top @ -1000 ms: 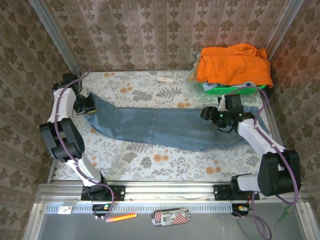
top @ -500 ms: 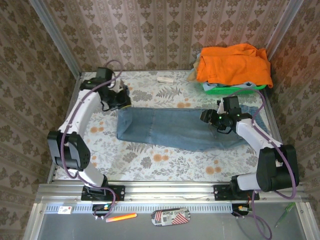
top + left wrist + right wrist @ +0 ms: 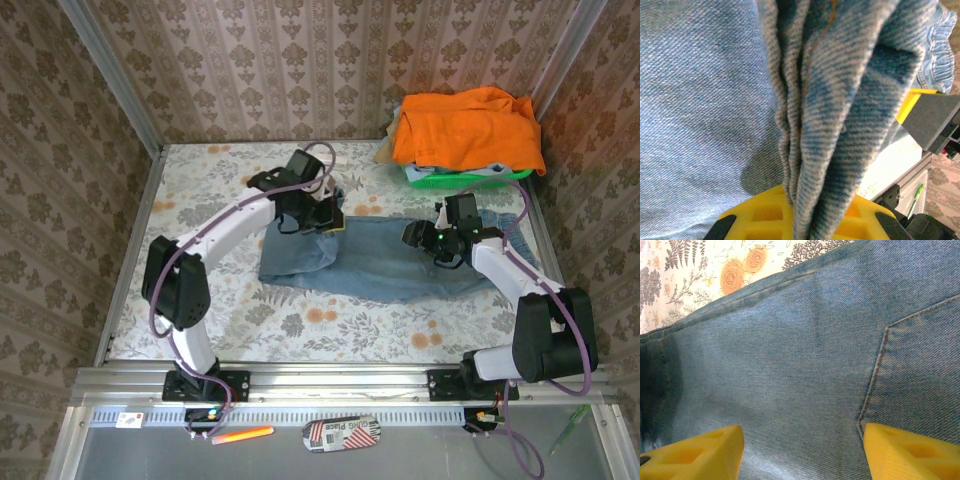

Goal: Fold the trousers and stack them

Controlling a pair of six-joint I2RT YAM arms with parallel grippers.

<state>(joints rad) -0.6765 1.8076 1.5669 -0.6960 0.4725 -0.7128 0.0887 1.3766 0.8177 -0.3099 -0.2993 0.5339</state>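
Blue denim trousers (image 3: 380, 255) lie across the middle of the floral table, their leg end doubled back over the rest. My left gripper (image 3: 325, 220) is shut on that leg-end hem (image 3: 815, 125), and the bunched cloth runs down between its yellow fingers (image 3: 765, 212). It holds the hem above the trousers' middle. My right gripper (image 3: 425, 238) is open and hovers above the seat of the trousers, close to a back pocket seam (image 3: 875, 375), with its yellow fingers (image 3: 695, 450) spread apart over the denim.
An orange garment (image 3: 465, 125) lies piled on a green basket (image 3: 450, 178) at the back right corner. Wallpapered walls close the table on three sides. A small white object (image 3: 330, 158) lies near the back edge, and bare floral tabletop (image 3: 200, 250) lies to the left.
My left gripper has carried the leg end from the far left across to the middle, folding the trousers over themselves. The right gripper has stayed above the seat.
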